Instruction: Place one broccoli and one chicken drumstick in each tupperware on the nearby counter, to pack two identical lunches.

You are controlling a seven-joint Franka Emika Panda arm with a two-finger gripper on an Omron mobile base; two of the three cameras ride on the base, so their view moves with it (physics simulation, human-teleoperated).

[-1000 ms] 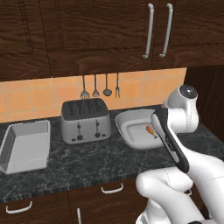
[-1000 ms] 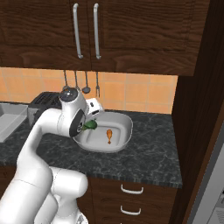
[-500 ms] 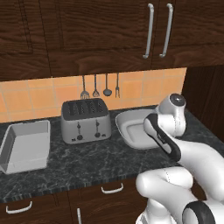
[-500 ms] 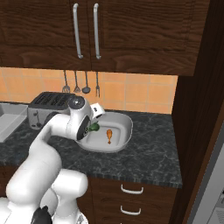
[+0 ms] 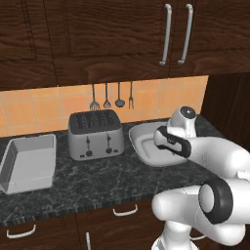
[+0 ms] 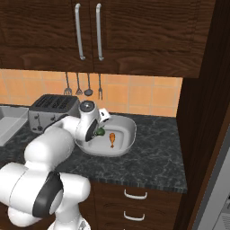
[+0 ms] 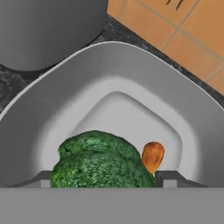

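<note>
A: Start wide. You've got the dark speckled stone counter point(image 5: 97, 180) running under the orange tile wall, and the silver four-slot toaster point(image 5: 95, 134) standing on it is your landmark.

B: What's to the left of the toaster?

A: A shallow white-grey tupperware dish with square corners point(image 5: 28, 163), sitting on the stone a little apart from the toaster.

B: And to the right?

A: The second white-grey tupperware dish point(image 6: 128, 134), just beside the toaster on its right side. Your white arm reaches over the near rim of that one.

B: What does the dish hold?

A: In the right base view, an orange-brown chicken drumstick point(image 6: 112, 139) lies on the floor of that dish. Just on the toaster side of it sits a green broccoli head point(image 7: 103, 164), low over the dish floor.

B: And the gripper?

A: Your two-finger gripper point(image 7: 103, 178) has its dark tips spread wide, one on either side of the broccoli. From the hand view the broccoli sits right between them, close against both, but I cannot tell whether the pads actually press on it.

B: Drumstick from the hand view?

A: It peeks out just beside the broccoli, away from the toaster.
</note>
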